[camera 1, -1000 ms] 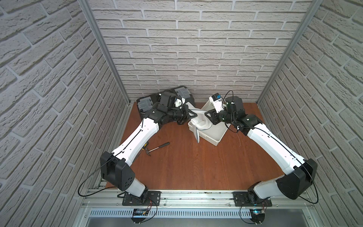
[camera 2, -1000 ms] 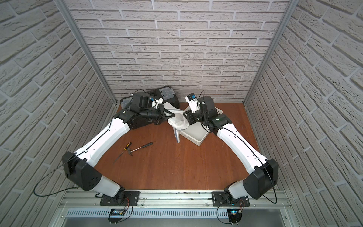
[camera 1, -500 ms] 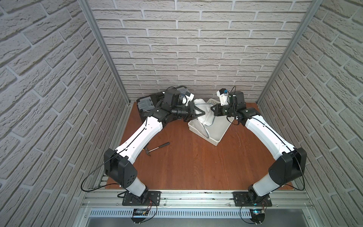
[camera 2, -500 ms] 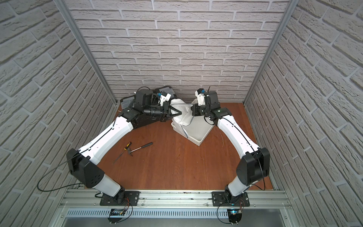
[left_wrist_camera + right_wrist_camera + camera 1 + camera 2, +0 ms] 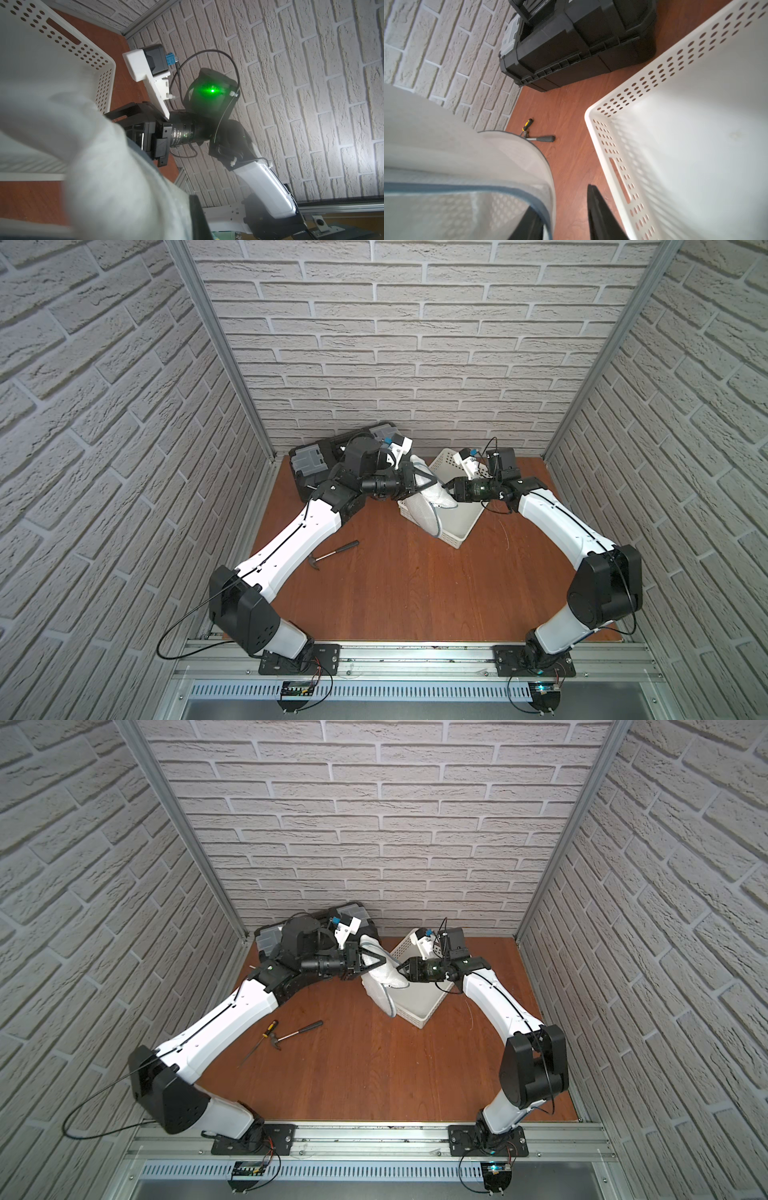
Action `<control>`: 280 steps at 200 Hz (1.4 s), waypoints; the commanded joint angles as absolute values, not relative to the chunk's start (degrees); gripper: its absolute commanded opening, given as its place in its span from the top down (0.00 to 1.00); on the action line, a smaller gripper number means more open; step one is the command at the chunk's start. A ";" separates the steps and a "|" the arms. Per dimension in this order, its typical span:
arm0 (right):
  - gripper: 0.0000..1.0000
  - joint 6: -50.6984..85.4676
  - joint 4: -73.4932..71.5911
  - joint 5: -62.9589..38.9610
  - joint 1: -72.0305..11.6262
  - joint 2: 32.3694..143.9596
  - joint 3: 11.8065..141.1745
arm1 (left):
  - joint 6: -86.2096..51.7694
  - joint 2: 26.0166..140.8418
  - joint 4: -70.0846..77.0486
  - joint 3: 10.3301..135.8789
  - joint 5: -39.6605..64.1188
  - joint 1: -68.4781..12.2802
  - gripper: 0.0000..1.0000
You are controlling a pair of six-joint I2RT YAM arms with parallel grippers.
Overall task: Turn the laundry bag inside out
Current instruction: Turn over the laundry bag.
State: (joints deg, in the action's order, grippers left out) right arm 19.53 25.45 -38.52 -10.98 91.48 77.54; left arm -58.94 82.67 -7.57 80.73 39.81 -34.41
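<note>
The laundry bag (image 5: 422,510) is white mesh with grey piping and hangs in the air over the near-left corner of a white basket, seen in both top views (image 5: 380,986). My left gripper (image 5: 430,482) is shut on its upper part. In the left wrist view the bag (image 5: 83,166) fills the foreground and hides all but one dark finger (image 5: 197,218). My right gripper (image 5: 448,489) stands open just right of the bag. In the right wrist view one finger lies behind the bag's mesh (image 5: 456,162), and the other finger (image 5: 598,214) is bare over the table.
The white perforated basket (image 5: 471,524) stands at the back middle, also in the right wrist view (image 5: 654,83). A black toolbox (image 5: 316,460) sits in the back left corner. A hammer (image 5: 299,1031) and a yellow-handled screwdriver (image 5: 262,1038) lie on the brown table at left.
My right gripper is still open and has moved lower. The left gripper still holds the bag, which hangs from it alone.
</note>
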 commanded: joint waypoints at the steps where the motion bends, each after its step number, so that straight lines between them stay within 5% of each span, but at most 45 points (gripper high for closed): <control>1: 0.43 21.78 25.18 -28.77 -9.17 85.17 75.91 | -53.21 75.97 8.52 79.95 30.31 -34.89 1.00; 18: 0.23 25.27 24.79 -20.85 -8.20 79.81 77.42 | -54.52 76.78 6.38 79.23 27.59 -34.91 1.00; 39: 0.13 28.20 24.68 -16.04 -7.32 75.70 79.05 | -57.13 78.13 7.20 78.43 26.18 -35.07 1.00; 101: 0.08 46.30 12.35 -32.94 -7.67 72.40 74.51 | -62.33 80.92 14.02 76.82 23.74 -35.24 1.00; 128: 0.10 43.63 8.80 -36.42 -8.67 72.26 73.53 | -64.40 81.97 16.11 76.91 24.90 -35.24 1.00; 158: 0.26 43.07 4.71 -39.55 -8.69 72.21 70.72 | -66.14 81.81 18.39 76.03 23.59 -35.25 1.00; 210: 0.95 41.06 5.74 -29.69 -7.86 74.15 69.98 | -73.14 83.14 20.69 76.15 30.70 -34.87 1.00; 241: 0.97 40.85 0.23 -22.65 -7.16 80.40 68.69 | -83.16 85.71 30.23 76.29 35.49 -34.89 1.00; 280: 0.97 48.86 -10.85 -28.85 -7.10 93.38 75.18 | -86.84 88.37 30.16 80.81 40.87 -36.28 1.00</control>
